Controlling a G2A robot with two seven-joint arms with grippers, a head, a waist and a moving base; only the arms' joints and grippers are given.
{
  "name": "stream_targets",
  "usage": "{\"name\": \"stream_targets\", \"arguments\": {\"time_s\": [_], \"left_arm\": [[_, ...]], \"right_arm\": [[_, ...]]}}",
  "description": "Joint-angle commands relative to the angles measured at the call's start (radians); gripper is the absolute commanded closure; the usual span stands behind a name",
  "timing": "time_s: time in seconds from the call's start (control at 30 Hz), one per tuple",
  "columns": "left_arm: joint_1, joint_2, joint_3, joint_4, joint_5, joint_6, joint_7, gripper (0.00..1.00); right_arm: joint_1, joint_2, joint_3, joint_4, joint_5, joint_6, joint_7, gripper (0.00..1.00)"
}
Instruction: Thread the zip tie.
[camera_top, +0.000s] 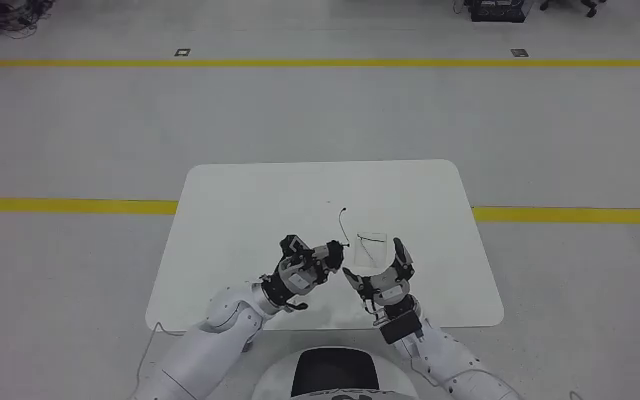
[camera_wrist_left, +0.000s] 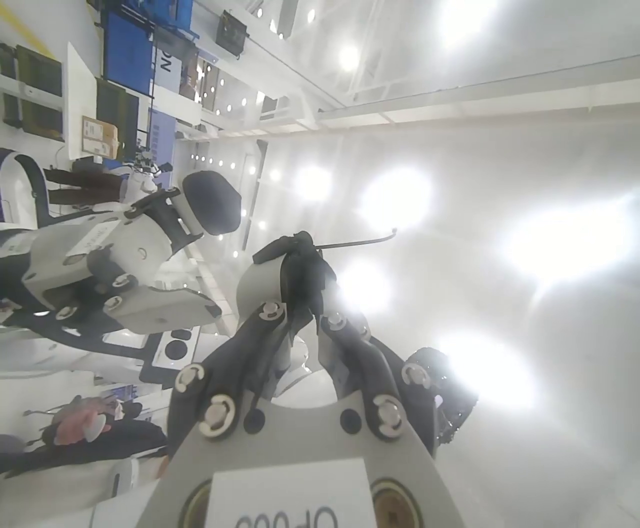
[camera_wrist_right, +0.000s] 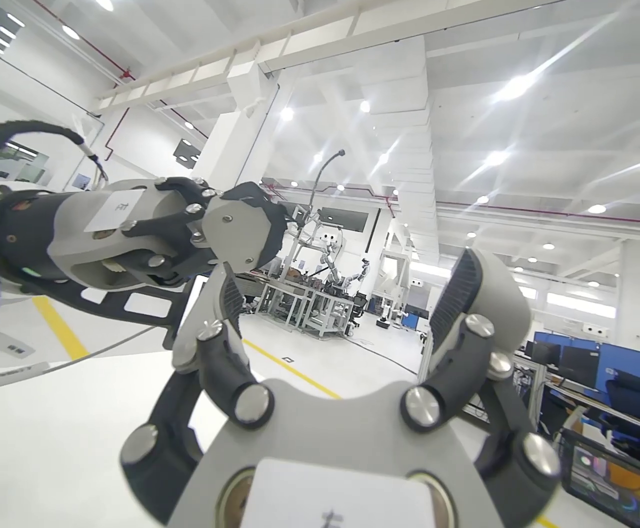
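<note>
A thin black zip tie (camera_top: 344, 224) is pinched by one end in my left gripper (camera_top: 328, 252), which is shut on it above the front middle of the white table (camera_top: 250, 220). In the left wrist view the tie's free tail (camera_wrist_left: 357, 243) sticks out sideways past the closed gripper (camera_wrist_left: 300, 255). My right gripper (camera_top: 378, 262) is beside it, a short gap away, open and holding nothing. In the right wrist view the open right gripper (camera_wrist_right: 347, 272) faces the left gripper (camera_wrist_right: 277, 220), and the zip tie (camera_wrist_right: 320, 175) curves upward from it.
A faint thin outline (camera_top: 371, 239) lies on the table just beyond the right gripper. Yellow floor lines (camera_top: 90, 206) run behind the table. The table's far half and left side are bare.
</note>
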Motion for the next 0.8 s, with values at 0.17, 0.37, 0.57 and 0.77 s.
{"name": "stream_targets", "arguments": {"time_s": [0.17,0.37,0.57,0.77], "left_arm": [[0.000,-0.002,-0.001,0.008,-0.015,-0.005,-0.014,1.00],[0.000,-0.003,-0.001,0.008,-0.014,0.000,-0.013,1.00],[-0.001,-0.004,-0.002,0.011,-0.006,-0.002,-0.005,1.00],[0.001,-0.005,0.000,0.012,0.005,-0.006,-0.001,1.00]], "right_arm": [[0.000,-0.010,0.014,0.002,-0.001,-0.014,-0.001,0.34],[0.005,-0.019,0.017,0.014,-0.025,-0.027,0.010,0.73],[0.017,-0.034,0.003,0.030,-0.035,-0.043,0.018,0.73],[0.029,-0.049,-0.004,0.050,-0.040,-0.043,0.017,0.77]]}}
